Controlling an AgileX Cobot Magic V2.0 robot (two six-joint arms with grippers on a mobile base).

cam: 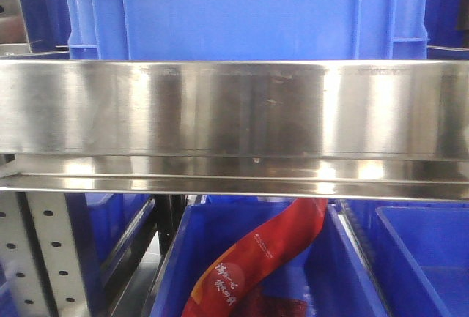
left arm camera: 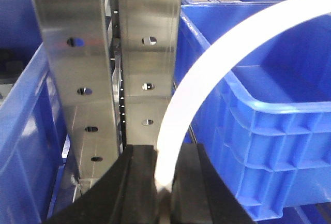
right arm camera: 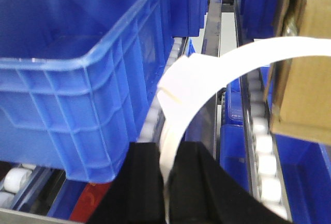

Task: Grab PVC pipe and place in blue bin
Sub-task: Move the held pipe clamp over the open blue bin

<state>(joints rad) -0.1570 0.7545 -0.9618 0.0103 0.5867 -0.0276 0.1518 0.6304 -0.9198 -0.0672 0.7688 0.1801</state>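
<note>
The PVC pipe (left arm camera: 207, 69) is a slim white strip bent in a long arc. In the left wrist view it rises from between the black fingers of my left gripper (left arm camera: 164, 154), which is shut on it, and curves up to the right over a blue bin (left arm camera: 269, 131). My right gripper (right arm camera: 169, 149) is shut on the pipe (right arm camera: 207, 74) too; from there it arcs to the upper right, beside a blue bin (right arm camera: 77, 69) on the left. The front view shows a blue bin (cam: 242, 9) above a steel beam, with no gripper or pipe in sight.
A wide steel shelf beam (cam: 234, 112) fills the front view. Below it a blue bin holds a red packet (cam: 256, 258). Perforated steel uprights (left arm camera: 77, 79) stand close ahead of the left gripper. A cardboard box (right arm camera: 305, 69) and white rollers (right arm camera: 264, 162) lie right of the right gripper.
</note>
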